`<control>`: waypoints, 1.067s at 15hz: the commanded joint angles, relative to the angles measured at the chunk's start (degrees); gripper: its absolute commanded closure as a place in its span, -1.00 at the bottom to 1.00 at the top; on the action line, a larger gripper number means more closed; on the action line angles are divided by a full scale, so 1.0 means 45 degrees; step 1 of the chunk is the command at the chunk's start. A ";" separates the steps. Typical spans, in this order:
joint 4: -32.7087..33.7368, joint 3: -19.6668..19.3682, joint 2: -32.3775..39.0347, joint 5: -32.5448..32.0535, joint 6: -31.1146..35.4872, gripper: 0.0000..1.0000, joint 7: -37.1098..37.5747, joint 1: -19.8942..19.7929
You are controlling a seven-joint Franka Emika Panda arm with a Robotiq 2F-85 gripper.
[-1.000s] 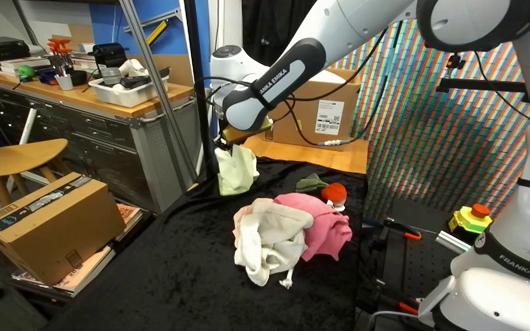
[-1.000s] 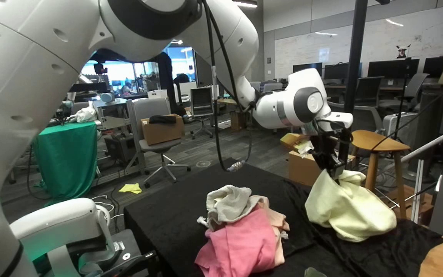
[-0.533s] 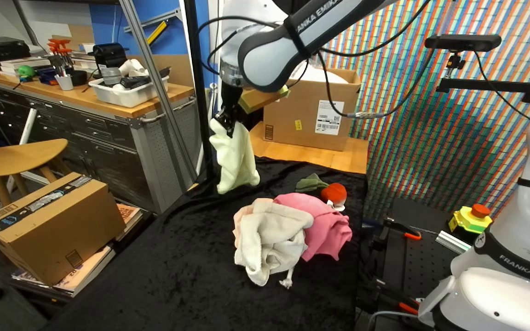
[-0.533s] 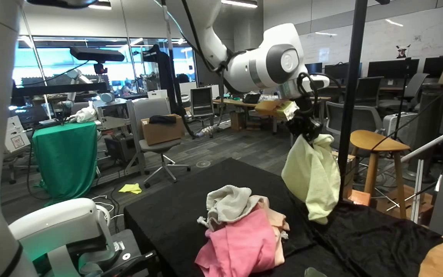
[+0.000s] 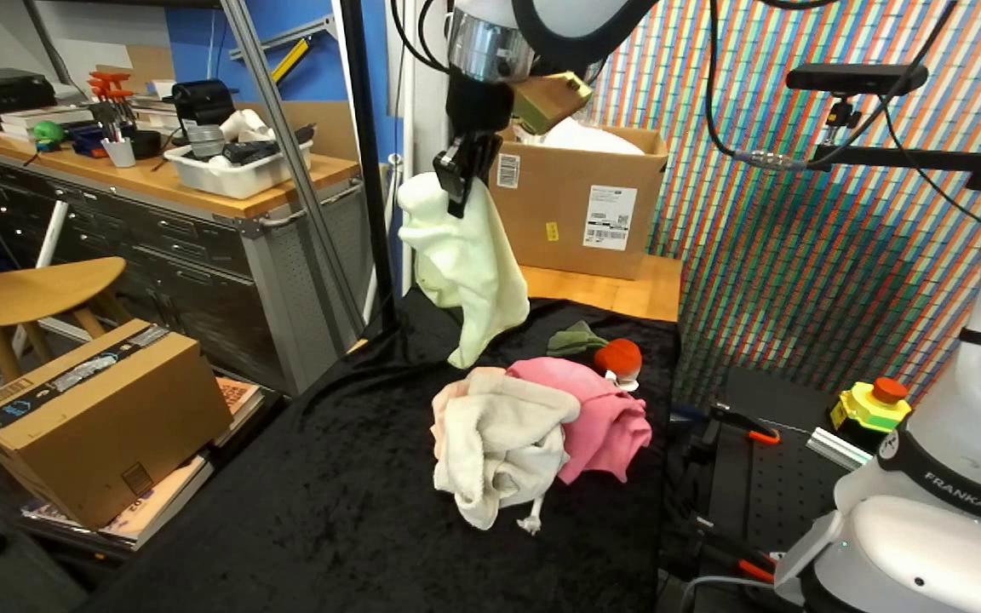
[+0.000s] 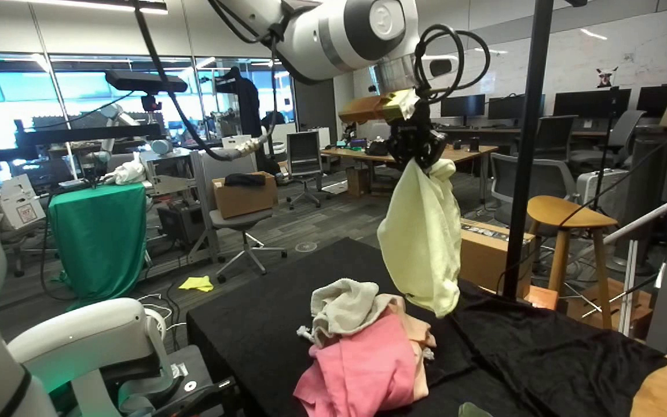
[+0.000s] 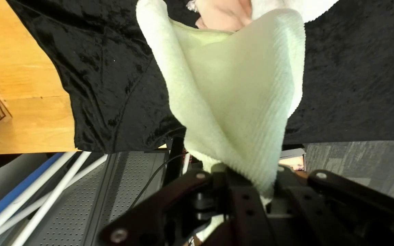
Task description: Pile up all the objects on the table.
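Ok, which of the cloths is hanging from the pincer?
The pale yellow-green cloth: it hangs gripped in the pincer, while the pink cloth, off-white cloth and peach cloth lie heaped on the black table cover.

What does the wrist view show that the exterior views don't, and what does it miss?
Only the wrist view: a close look along the gripper, with the pale green cloth running between its fingers.

Only the exterior views: the pink cloth, the dark green cloth and the arm.

Shared: the pale green cloth in the gripper, the peach cloth, the white cloth, the black cover and bare wood.
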 commanded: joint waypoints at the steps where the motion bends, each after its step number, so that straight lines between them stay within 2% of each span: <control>1: -0.1048 0.0643 -0.1706 0.0330 -0.0628 0.80 -0.0963 -0.0219; 5: -0.1533 0.1237 -0.2662 0.0390 -0.1269 0.79 -0.0952 -0.0033; 11: -0.2011 0.2130 -0.3653 0.0824 -0.2284 0.79 0.0021 0.0142; 16: -0.1887 0.2579 -0.3186 0.0593 -0.2568 0.79 0.1206 0.0024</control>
